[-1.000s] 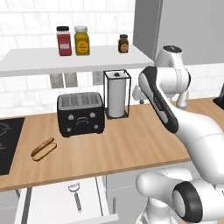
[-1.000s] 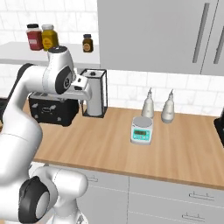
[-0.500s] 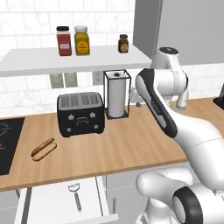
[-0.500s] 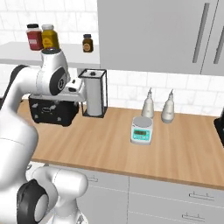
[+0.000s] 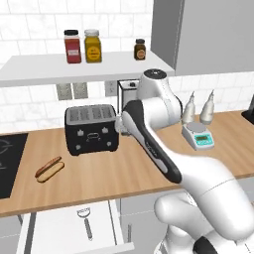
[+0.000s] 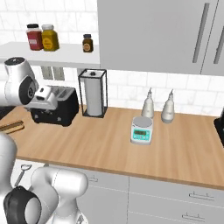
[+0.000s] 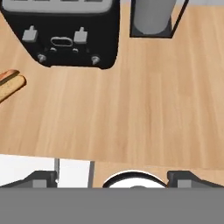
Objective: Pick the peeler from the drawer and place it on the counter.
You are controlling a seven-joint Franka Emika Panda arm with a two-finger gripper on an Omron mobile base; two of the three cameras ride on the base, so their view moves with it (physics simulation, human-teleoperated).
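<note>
STEP: approach, nothing picked yet | JAWS: spread fully wide, empty, high over the light-brown wood-grain counter [image 7: 131, 109] | PEELER: small slim grey metal peeler [image 5: 86, 222] lies in the open shallow white drawer [image 5: 54, 233] | NEXT: swing down over the drawer, align with the handle.

Glossy white rounded arm segments, dark joint rings – bulbous white base, black band along forearm
</note>
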